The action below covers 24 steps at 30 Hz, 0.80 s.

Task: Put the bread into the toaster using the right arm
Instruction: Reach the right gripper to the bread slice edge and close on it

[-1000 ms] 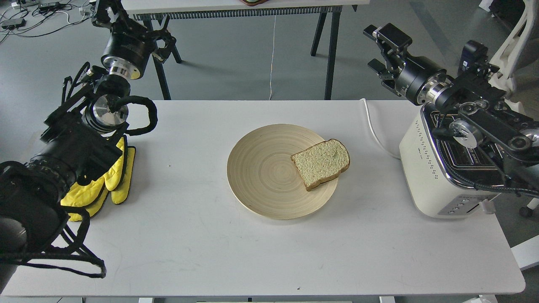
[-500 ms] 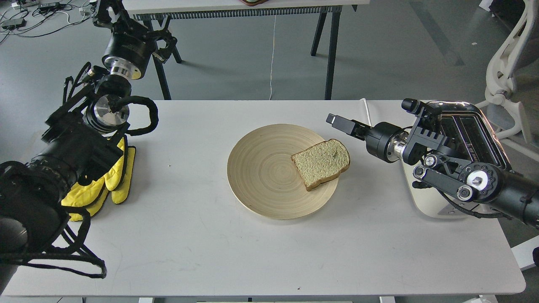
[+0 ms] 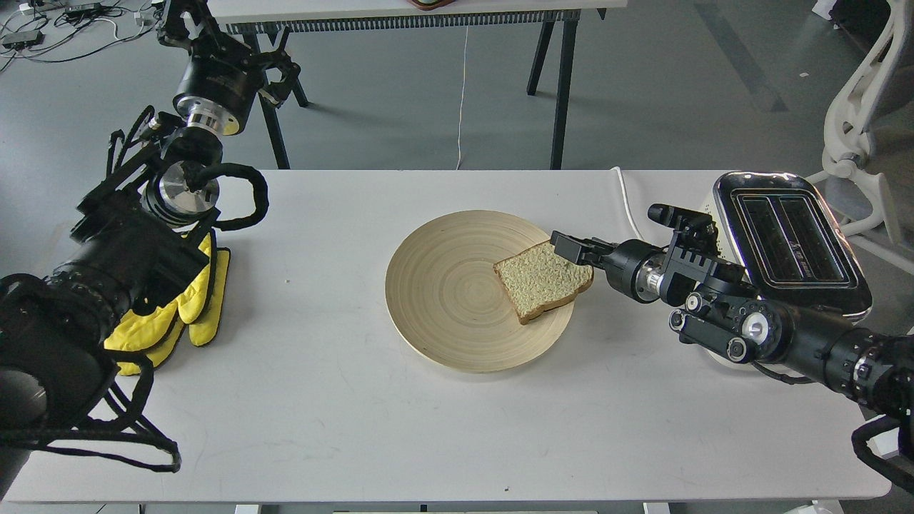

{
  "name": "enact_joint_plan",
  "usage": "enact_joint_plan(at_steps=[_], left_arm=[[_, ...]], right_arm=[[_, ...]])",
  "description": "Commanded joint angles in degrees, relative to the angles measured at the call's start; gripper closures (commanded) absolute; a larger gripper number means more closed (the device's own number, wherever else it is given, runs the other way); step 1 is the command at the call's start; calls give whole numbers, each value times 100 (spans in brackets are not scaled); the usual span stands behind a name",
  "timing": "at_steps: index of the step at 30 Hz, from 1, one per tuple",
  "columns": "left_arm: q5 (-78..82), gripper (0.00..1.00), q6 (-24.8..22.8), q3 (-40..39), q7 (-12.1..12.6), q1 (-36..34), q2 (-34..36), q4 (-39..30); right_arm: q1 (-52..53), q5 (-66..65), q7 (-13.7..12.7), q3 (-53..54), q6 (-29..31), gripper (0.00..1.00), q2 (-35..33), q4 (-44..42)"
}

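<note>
Since half a second ago, the right arm (image 3: 750, 325) has swung lower and further left, so its gripper (image 3: 568, 246) now sits at the top right corner of the bread (image 3: 544, 277), where before it hung clear of the plate's edge. From this view the gripper looks like one dark block, but its fingers are spread; whether they touch the crust cannot be told. Bread lies flat at the 3 o'clock side of the round wooden plate (image 3: 443, 285), its rounded top pointing toward 2 o'clock, straight at the gripper. At the 3 o'clock end of the white table (image 3: 357, 421) stands the toaster (image 3: 789, 235), its two slots uncovered, partly behind the arm. Its white cord (image 3: 628, 207) runs toward 12 o'clock. At 9 o'clock the left arm (image 3: 107, 271) rests over yellow gloves (image 3: 189, 307); its gripper (image 3: 182, 18) at 11 o'clock is too dark to read
</note>
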Motion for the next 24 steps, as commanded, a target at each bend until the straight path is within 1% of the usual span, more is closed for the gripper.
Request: enact_joint_plan(at_steps=[1, 6, 8, 10, 15, 17, 19, 24], left_arm=[[0, 0, 0, 9, 9, -4, 1, -2], [0, 0, 0, 9, 9, -4, 1, 6], [0, 0, 0, 9, 9, -4, 1, -2], [0, 0, 0, 9, 9, -4, 1, -2], [0, 0, 0, 0, 1, -4, 1, -2], [0, 0, 0, 9, 1, -4, 1, 6], [0, 0, 0, 0, 1, -4, 1, -2], [0, 0, 0, 0, -8, -4, -8, 7]], right_arm=[[-20, 8, -1, -195, -4, 31, 244, -392], [-90, 8, 8, -222, -12, 35, 271, -472], [-107, 8, 8, -222, -21, 40, 271, -472], [-107, 8, -1, -230, -13, 42, 271, -480], [-99, 26, -10, -222, -21, 56, 280, -472], [-90, 26, -10, -222, -21, 65, 280, -463], [-81, 26, -10, -222, -30, 71, 280, -463], [-37, 43, -10, -222, -21, 81, 280, -437]])
